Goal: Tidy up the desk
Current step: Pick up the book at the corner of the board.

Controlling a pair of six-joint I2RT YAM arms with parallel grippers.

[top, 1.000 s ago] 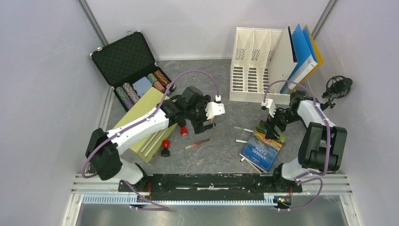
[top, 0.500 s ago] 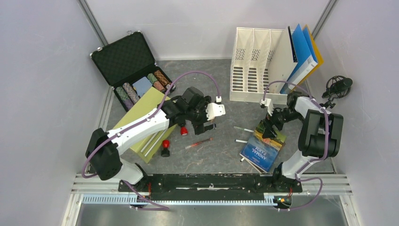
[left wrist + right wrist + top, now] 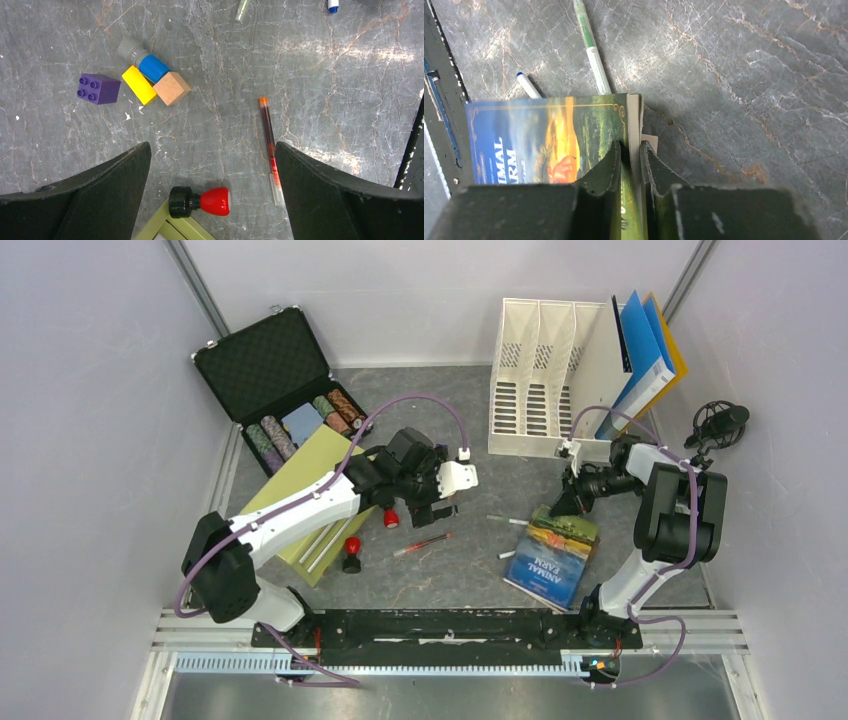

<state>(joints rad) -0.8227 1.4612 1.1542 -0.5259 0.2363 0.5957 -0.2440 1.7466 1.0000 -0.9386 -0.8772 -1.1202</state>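
Pinching the book by its far edge, my right gripper is closed to a thin gap on cover and pages. The book lies on the desk just in front of the white file rack, and my left gripper hangs spread wide and empty over a red tube. I judge the book a light, floppy paperback that will sag or slip from an edge hold, so nearer the spine is firmer, and the hard, slick desk lets it slide. Compared with a second ago, the book has swung and slid slightly towards my left arm, the white pen beside it has shifted nearer, my right wrist has drawn back towards the rack, and my left arm is unmoved.
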